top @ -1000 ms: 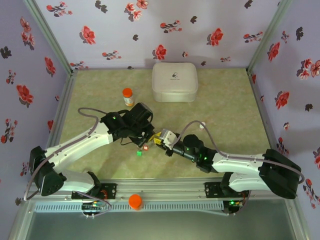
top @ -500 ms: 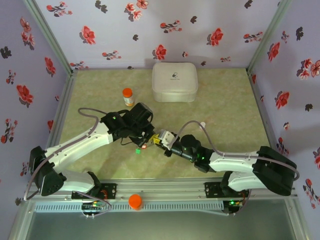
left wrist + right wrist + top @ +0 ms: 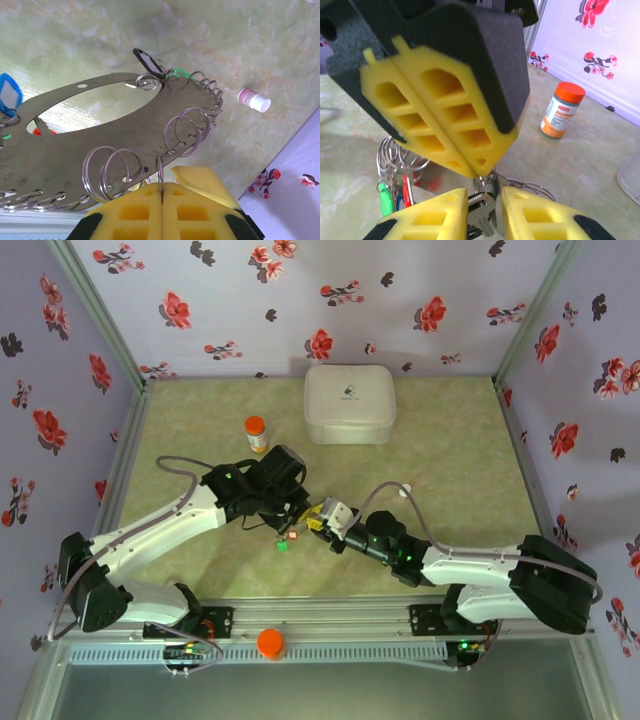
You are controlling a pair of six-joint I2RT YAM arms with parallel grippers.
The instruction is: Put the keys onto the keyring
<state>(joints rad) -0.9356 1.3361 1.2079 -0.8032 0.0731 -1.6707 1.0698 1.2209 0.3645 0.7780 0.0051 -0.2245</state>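
Keyring (image 3: 100,125) hangs above the worktop (image 3: 240,45), its edge clamped in the left end effector (image 3: 161,192), pads tight together. Right end effector (image 3: 485,200) is right beneath that clamp, pads apart around 1 silver key (image 3: 481,215), grip unclear. The key's length seems to point toward the ring just ahead.

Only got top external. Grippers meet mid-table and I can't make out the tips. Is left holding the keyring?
Observer: Yes. Left wrist view: left gripper shut on the edge of the keyring.
Operator: Right?
Observer: Right gripper jaws apart, a silver key in the gap, just below the left's tip.
Operator: Free rings?
Observer: The split rings nearest the left's tip look empty.
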